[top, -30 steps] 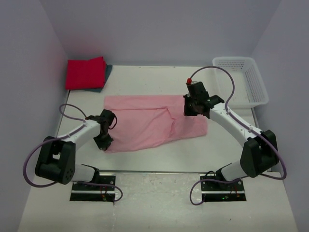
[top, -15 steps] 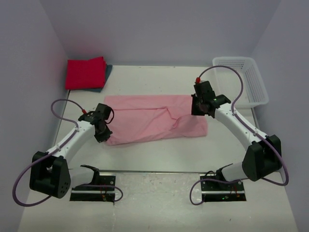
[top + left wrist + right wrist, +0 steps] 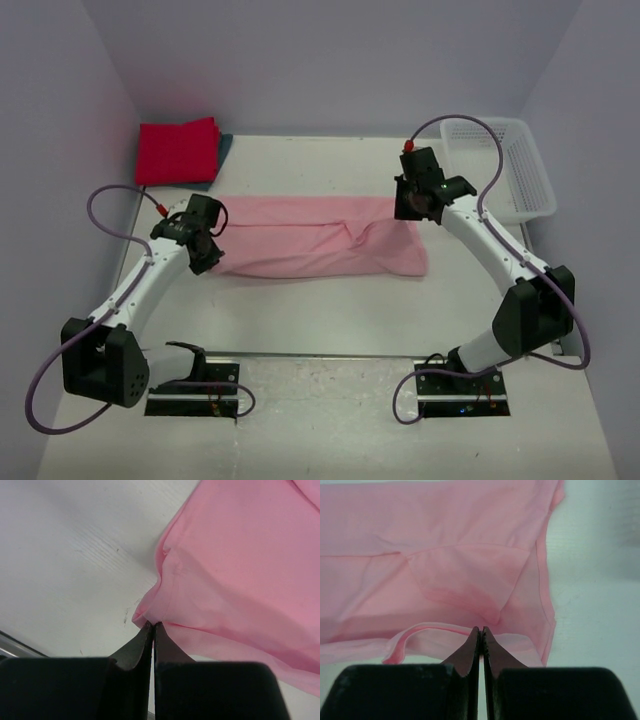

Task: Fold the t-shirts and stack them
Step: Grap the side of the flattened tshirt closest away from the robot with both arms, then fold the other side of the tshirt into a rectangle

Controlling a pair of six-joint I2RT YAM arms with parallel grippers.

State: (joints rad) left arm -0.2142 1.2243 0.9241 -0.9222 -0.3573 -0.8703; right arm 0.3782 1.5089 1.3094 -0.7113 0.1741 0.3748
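- Pink t-shirt [image 3: 320, 250] lies spread across mid-table [image 3: 320, 325] as a long band running left-right, wrinkled near its centre-right.
- L gripper [image 3: 210, 264] sits at the shirt's left end. Wrist cam: fingers pressed together, only a hairline slit between them, w/ a bunched corner of pink cloth [image 3: 240, 580] pinched at the very tips [image 3: 152, 625]. Cloth fans out up and to the right from there.
- R gripper [image 3: 411, 212] sits at the shirt's far right corner. Wrist cam: jaws together too, tips [image 3: 480, 630] nipping a fold of the pink fabric [image 3: 445, 555]. A rolled hem curls just left of the tips, and a side seam runs down on the right.
- Shirt's right end looks doubled over, w/ a fold layer showing under the R gripper.
- Red t-shirt [image 3: 177, 150], folded, rests in the far-left corner on top of the teal t-shirt [image 3: 224, 147], of which only a sliver peeks out at the right edge. Both are well apart from the pink one.
- White mesh basket [image 3: 545, 190] stands at the far right, near the R arm.
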